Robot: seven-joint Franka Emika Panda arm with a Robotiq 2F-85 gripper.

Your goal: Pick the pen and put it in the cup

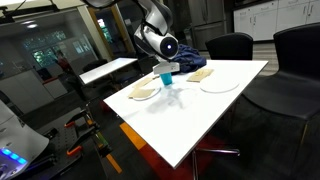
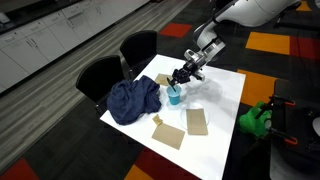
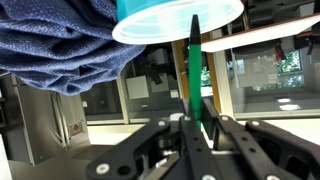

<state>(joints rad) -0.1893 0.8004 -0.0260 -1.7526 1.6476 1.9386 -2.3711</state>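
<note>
My fingers [image 3: 228, 135] pinch the pen [image 3: 193, 70] tight. Its tip is at the cup [image 3: 150, 20]. Dropping it in is left.

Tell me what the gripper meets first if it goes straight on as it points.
Most likely the cup: in the wrist view the gripper, shut on the pen, points at its rim, pen tip leading. Depth is unclear, so inside or on the rim I cannot tell.

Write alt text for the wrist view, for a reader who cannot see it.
The jaws, at the bottom, grip a thin green pen pointing up at a bright blue cup at the top edge. A crumpled blue cloth fills the upper left.
</note>
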